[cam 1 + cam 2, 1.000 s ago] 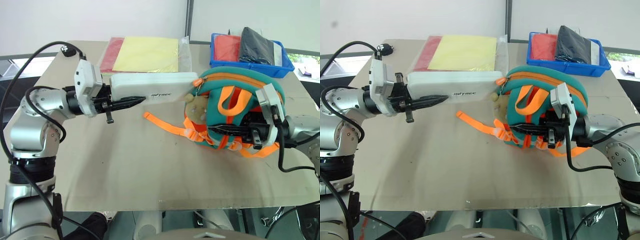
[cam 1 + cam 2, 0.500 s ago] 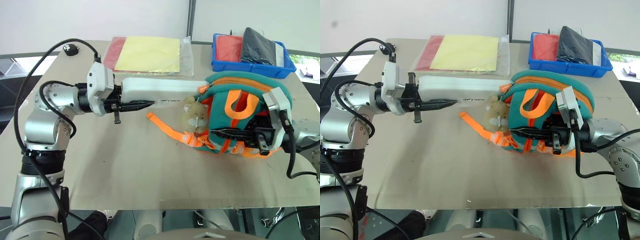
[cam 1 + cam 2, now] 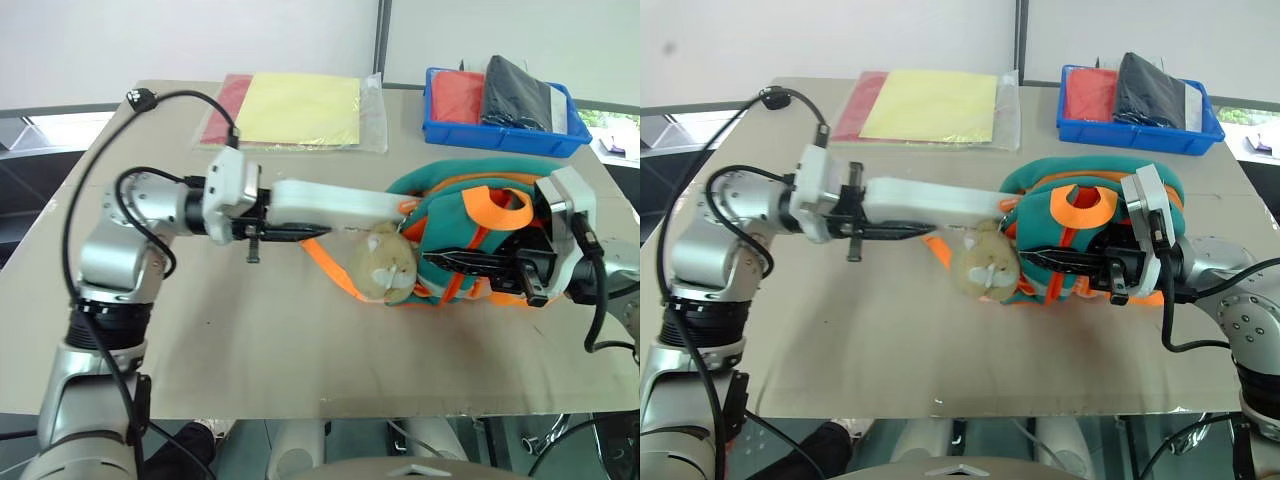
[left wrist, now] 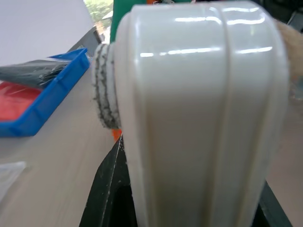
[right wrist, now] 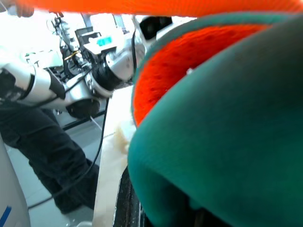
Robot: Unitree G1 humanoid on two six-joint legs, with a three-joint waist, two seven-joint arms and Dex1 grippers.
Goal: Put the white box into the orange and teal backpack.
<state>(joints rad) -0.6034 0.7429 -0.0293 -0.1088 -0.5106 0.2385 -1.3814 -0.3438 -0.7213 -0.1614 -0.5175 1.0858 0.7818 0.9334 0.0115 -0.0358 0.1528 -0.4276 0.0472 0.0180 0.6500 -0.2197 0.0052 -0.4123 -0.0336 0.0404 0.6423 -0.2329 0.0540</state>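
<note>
**Ana:** Left eye view first: the left hand [image 3: 290,233] is clamped on one end of the white box [image 3: 335,201], holding it level above the worktop [image 3: 250,350]. Its far end meets the orange and teal backpack [image 3: 470,230] at the opening.

**Ben:** And the right hand [image 3: 450,262]?

**Ana:** Fingers pinched together on the backpack's front, just beside the tan plush toy [image 3: 383,268]. A blue bin [image 3: 500,100] and a clear sleeve [image 3: 300,110] sit at the back of the worktop.

**Ben:** Left wrist view?

**Ana:** White box up close, gripped between the black fingers [image 4: 106,189], teal fabric at its far end, blue bin off to the side.

**Ben:** Right wrist view?

**Ana:** Teal fabric and orange lining of the backpack right against the camera, the other arm [image 5: 71,80] beyond.
</note>
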